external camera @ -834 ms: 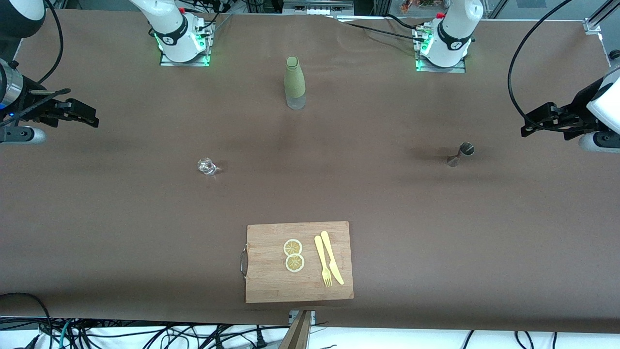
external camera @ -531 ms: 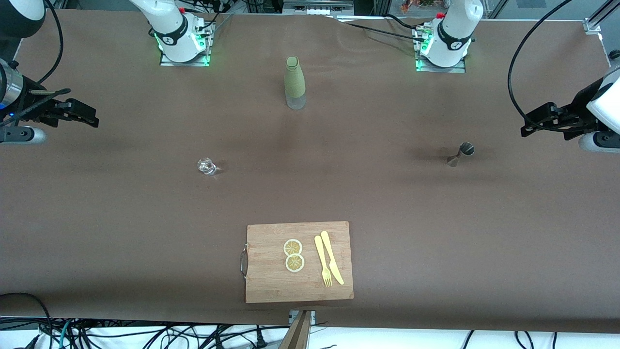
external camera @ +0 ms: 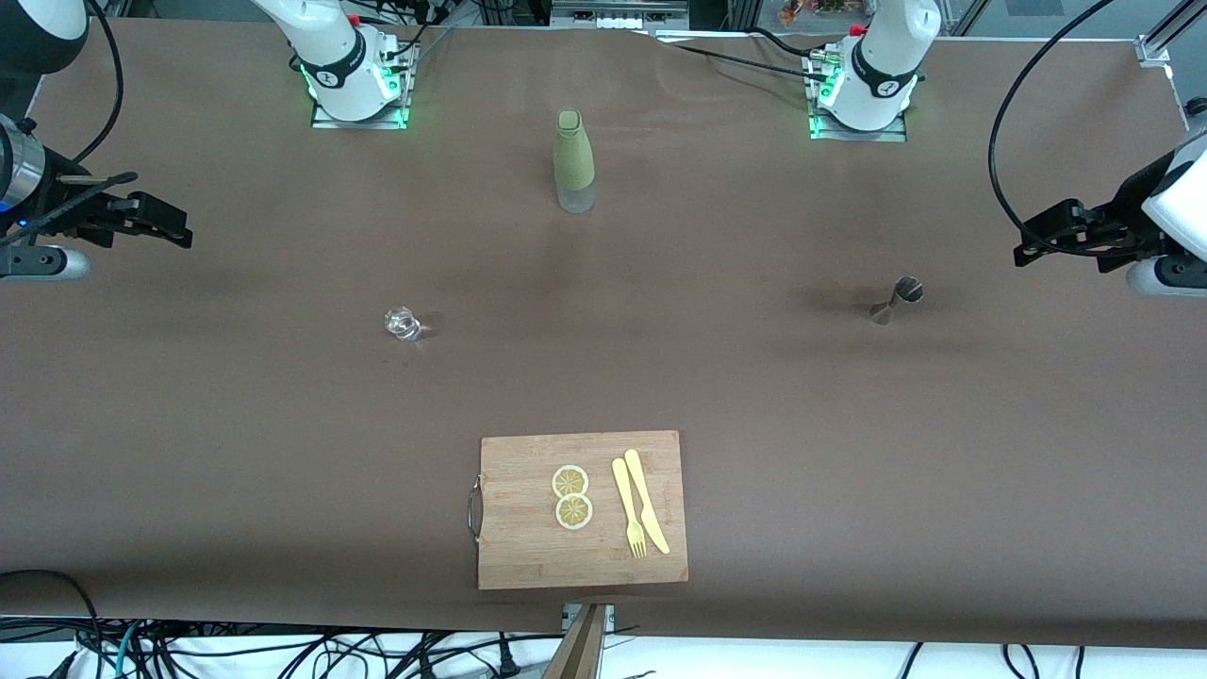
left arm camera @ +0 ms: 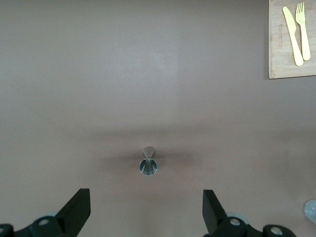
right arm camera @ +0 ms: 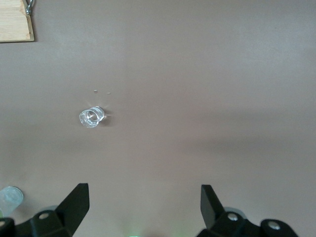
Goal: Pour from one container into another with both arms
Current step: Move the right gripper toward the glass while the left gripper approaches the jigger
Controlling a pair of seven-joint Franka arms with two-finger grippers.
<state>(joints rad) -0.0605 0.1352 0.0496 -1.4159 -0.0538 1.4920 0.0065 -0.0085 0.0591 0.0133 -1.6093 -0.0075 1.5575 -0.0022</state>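
**A:** So where's everything? The left gripper (external camera: 1023, 253) hangs over the left arm's end of the table (external camera: 754, 396), fingers (left arm camera: 79, 210) spread wide, nothing in them. The jigger (external camera: 896, 299) stands upright on the cloth, well apart from it, around 8 o'clock from the gripper in the front view.

**B:** Yep, and the right gripper (external camera: 184, 234) mirrors that over the right arm's end, jaws apart and empty too. The glass tumbler (external camera: 402, 323) sits around 4 o'clock from it, well apart.

**A:** The green bottle (external camera: 573, 162) stands between the bases. The cutting board (external camera: 580, 509) lies nearest the camera, with lemon slices (external camera: 571, 496), fork (external camera: 627, 507) and knife (external camera: 646, 500).
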